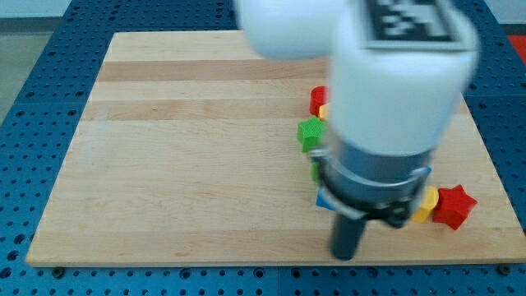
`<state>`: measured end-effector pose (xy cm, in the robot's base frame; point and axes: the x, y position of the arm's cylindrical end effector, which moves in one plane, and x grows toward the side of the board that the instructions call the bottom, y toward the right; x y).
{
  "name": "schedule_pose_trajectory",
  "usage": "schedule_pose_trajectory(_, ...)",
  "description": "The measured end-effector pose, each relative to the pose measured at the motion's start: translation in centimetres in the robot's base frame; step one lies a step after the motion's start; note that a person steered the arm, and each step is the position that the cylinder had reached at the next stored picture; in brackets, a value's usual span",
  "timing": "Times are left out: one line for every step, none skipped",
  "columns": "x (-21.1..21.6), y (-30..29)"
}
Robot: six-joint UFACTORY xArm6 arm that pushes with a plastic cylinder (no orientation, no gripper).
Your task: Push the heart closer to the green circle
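**Q:** What sat nearest the camera?

**A:** Your arm did. Its big white housing, blurred, filled the view's upper right, with a grey collar beneath it, and a dark rod came down from that toward the view's bottom. My tip, the rod's lower end, met the wooden board close to its near edge, right of centre.

**Q:** Was there a pincer, and how wide was it?

**A:** You had no pincer to open or close; the arm ended in that plain rod, which held nothing. I could not tell whether the tip touched any block.

**Q:** Where was the heart?

**A:** I could not pick out a heart. Most blocks were partly hidden behind the arm. A red star lay to the view's right of the tip and a little above it, with a yellow block just beside its left side. A sliver of a blue block showed at the collar's left edge, just above the tip.

**Q:** And the green circle?

**A:** I could not confirm one. A green block, jagged in outline, lay above the tip, near the arm's left edge. A red block sat above it, and a thin green sliver showed below it.
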<state>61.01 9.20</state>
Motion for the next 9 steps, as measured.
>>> schedule_pose_trajectory(-4.5, 6.2)
schedule_pose_trajectory(-4.6, 6.9)
schedule_pose_trajectory(-3.3, 6.9)
schedule_pose_trajectory(-0.5, 10.7)
schedule_pose_trajectory(-1.7, 14.8)
schedule_pose_trajectory(-4.4, 14.9)
schedule_pose_trajectory(-5.0, 13.4)
schedule_pose_trajectory(-5.0, 11.4)
schedule_pose_trajectory(-5.0, 10.2)
